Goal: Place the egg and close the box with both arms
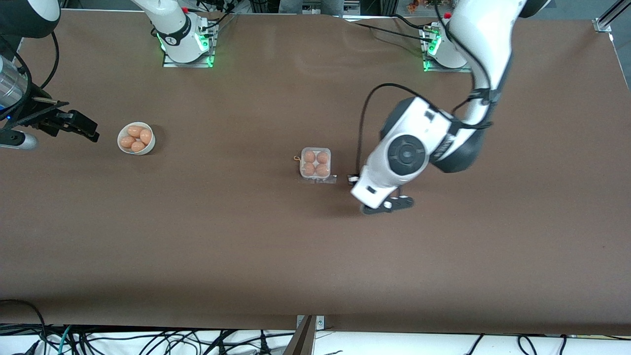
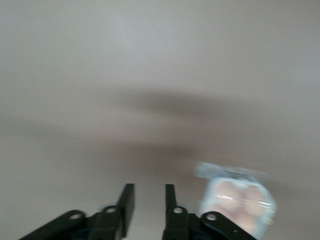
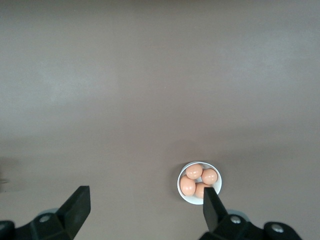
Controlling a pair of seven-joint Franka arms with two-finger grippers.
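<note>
The clear box [image 1: 315,149] sits mid-table with an egg [image 1: 309,157] in every cell; a clear flap lies on the table at its edge nearer the camera. I cannot tell whether the lid is fully down. My left gripper [image 1: 389,204] is well above the table beside the box, toward the left arm's end, with a narrow gap between its fingers and nothing in them. In the left wrist view [image 2: 150,200] the box [image 2: 212,186] shows blurred beside the fingers. My right gripper [image 1: 85,129] is wide open and empty, in the air near the bowl.
A round white bowl [image 1: 150,146] with several orange-brown eggs stands toward the right arm's end. It also shows in the right wrist view [image 3: 191,200], partly covered by one fingertip [image 3: 210,202]. Brown table all around. Cables hang along the edge nearest the camera.
</note>
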